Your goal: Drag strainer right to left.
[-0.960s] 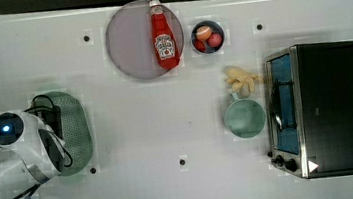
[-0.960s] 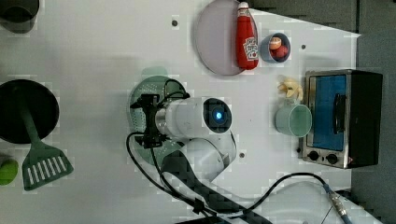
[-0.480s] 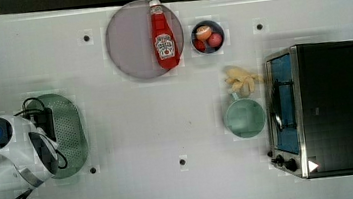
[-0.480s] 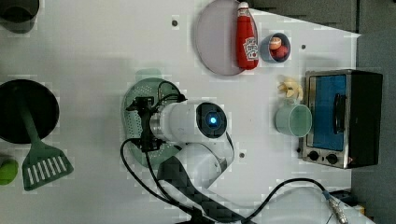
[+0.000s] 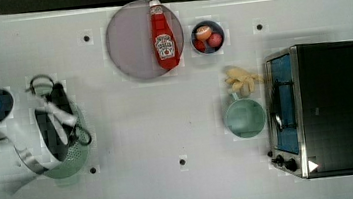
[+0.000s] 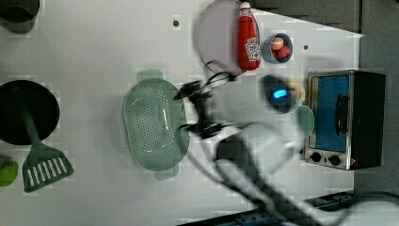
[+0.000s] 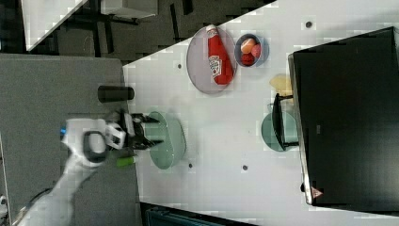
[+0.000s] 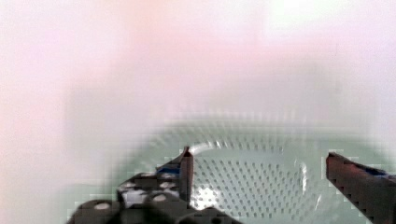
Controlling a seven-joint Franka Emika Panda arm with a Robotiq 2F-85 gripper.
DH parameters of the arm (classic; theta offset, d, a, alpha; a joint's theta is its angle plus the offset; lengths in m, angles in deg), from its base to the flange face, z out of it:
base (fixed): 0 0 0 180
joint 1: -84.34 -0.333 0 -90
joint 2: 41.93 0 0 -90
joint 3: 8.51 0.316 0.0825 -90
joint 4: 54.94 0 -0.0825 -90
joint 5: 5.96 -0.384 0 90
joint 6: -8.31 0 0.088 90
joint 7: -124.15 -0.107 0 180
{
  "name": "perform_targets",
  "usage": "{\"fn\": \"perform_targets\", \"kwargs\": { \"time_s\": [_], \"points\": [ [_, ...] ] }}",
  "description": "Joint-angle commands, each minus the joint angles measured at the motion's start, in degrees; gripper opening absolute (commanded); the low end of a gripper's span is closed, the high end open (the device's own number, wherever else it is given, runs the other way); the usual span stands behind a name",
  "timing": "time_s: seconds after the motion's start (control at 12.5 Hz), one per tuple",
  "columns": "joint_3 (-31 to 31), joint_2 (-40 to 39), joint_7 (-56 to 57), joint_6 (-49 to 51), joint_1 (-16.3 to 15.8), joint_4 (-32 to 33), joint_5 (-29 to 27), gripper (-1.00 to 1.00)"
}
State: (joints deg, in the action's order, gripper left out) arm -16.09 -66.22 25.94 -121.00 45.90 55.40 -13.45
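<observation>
The strainer [image 6: 155, 125] is seen on the white tabletop [image 5: 168, 130], near the top view's left edge and well apart from the other kitchen things. In the left view it lies as a long oval with one flat tab at each end, and its rows of small holes are clearly shown.

The gripper [image 6: 188, 109] is placed above the strainer's rim on the left view's right side. Its jaws are held wide open — nothing is gripped between them. In the wrist view the two dark fingers [image 8: 186, 170] are seen spread apart above the perforated bowl [image 8: 252, 182]. Neither finger touches the rim. In the right view the gripper [image 7: 153, 130] points toward the strainer [image 7: 169, 140] from the right view's left.

A grey plate [image 5: 130, 42] with a ketchup bottle [image 5: 163, 35] laid on it is found near the top view's upper edge. Just beside it a small bowl [image 5: 207, 37] with fruit is set. A cup [image 5: 245, 118] stands close to the toaster oven [image 5: 324, 108] at the top view's right — a pale yellow thing [image 5: 241, 79] lies just above it. In the left view a green spatula [image 6: 40, 160] is seen resting partly on a dark pan [image 6: 26, 113].
</observation>
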Motion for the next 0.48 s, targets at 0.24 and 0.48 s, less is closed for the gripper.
{"fn": "perform_targets", "kwargs": {
  "time_s": [0.24, 0.48],
  "points": [
    [-16.81, 19.10, 32.67, 12.00, 4.00, -2.00, 1.06, 1.00],
    [-27.07, 26.36, 47.06, 20.44, 5.26, -2.01, 5.72, 1.00]
  ]
}}
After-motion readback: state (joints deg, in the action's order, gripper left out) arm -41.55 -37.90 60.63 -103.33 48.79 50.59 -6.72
